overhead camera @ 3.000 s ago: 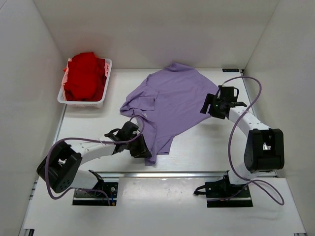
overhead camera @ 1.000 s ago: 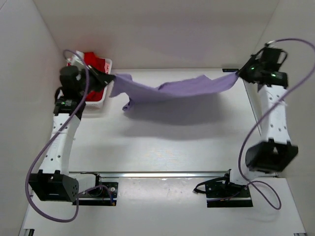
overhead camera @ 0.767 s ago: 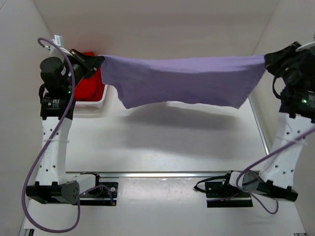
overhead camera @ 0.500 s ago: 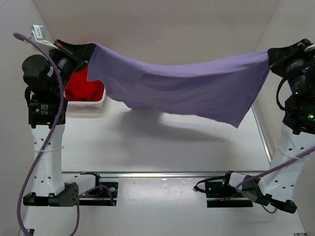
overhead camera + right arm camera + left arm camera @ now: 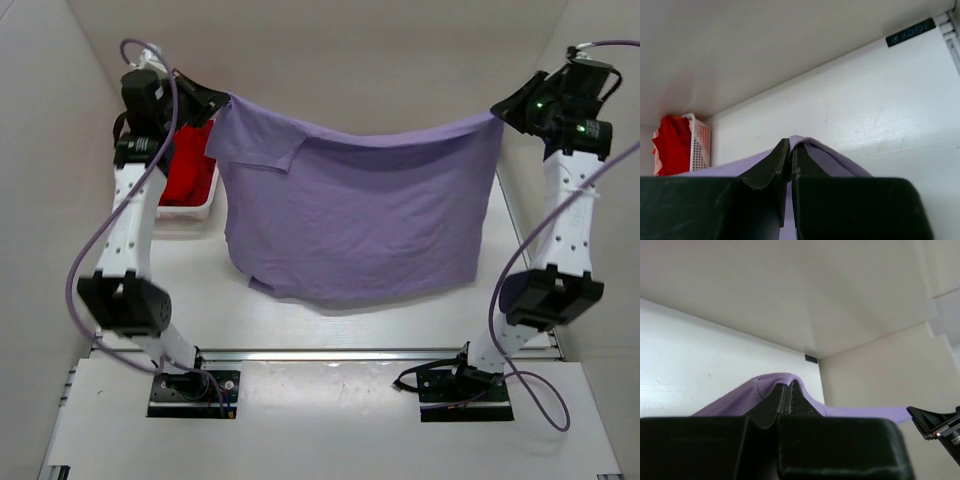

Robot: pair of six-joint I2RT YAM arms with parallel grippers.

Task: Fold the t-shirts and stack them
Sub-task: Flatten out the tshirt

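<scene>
1. Hanging between 2 raised arms, the purple shirt fills the centre of the top view as a wide sheet. Its upper edge sags slightly between the 2 grip points.
2. Left gripper: positioned at the upper left of the top view, clamped on the shirt's upper left corner. The left wrist view shows both fingers pressed together, with purple cloth pinched at their tips.
3. Right gripper: positioned at the upper right of the top view, clamped on the shirt's upper right corner. The right wrist view shows the jaws closed, with purple cloth draped over the fingertips.
4. Sleeve: folded forward over the sheet, just below the upper left corner.
5. Lower edge of the shirt: located low in the centre of the top view, over the table, with a shadow directly beneath. Contact with the table cannot be confirmed.
6. Red shirt: bunched in the tray at the left of the top view, partly hidden by the left arm. The right wrist view shows it at the lower left of the frame, piled above the tray's rim.
</scene>
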